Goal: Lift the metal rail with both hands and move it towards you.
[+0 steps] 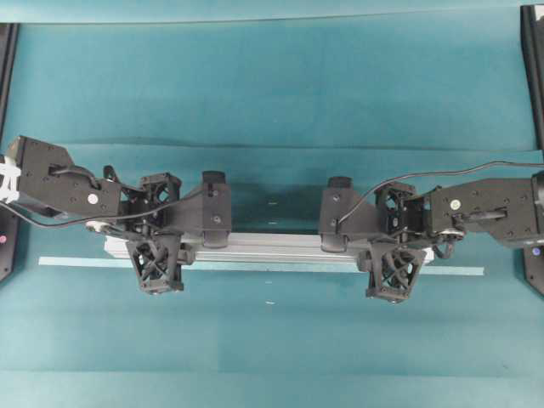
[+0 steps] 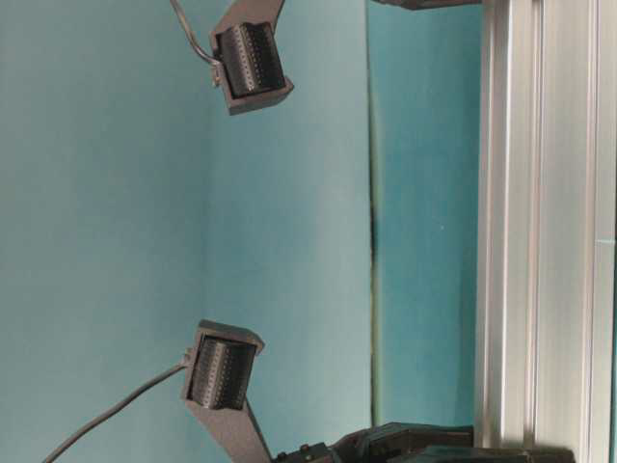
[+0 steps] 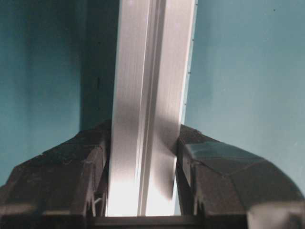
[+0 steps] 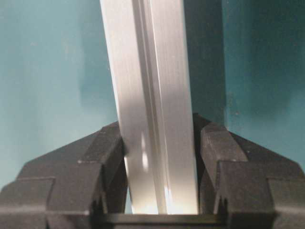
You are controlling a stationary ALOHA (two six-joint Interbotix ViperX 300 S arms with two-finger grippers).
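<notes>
My left gripper [image 3: 143, 191] is clamped on the metal rail [image 3: 147, 105]; in the left wrist view both fingers [image 3: 71, 176] press against the rail's sides. My right gripper [image 4: 159, 186] grasps the same rail [image 4: 150, 95] likewise, fingers [image 4: 233, 162] tight on either flank.

In the overhead view the rail [image 1: 272, 248] lies with its long axis horizontal across the middle of the frame, grooves running lengthwise, left gripper [image 1: 157, 229] near its left end, right gripper [image 1: 397, 242] near its right end. Whether it is off the table I cannot tell.

A thin pale tape strip [image 1: 459, 271] runs parallel just below the rail, reaching further toward both frame edges. Teal table surface [image 1: 272, 340] lies open below the strip to the bottom edge, and equally above the arms. Dark frame members [image 1: 534, 68] stand at the far left and right edges.
</notes>
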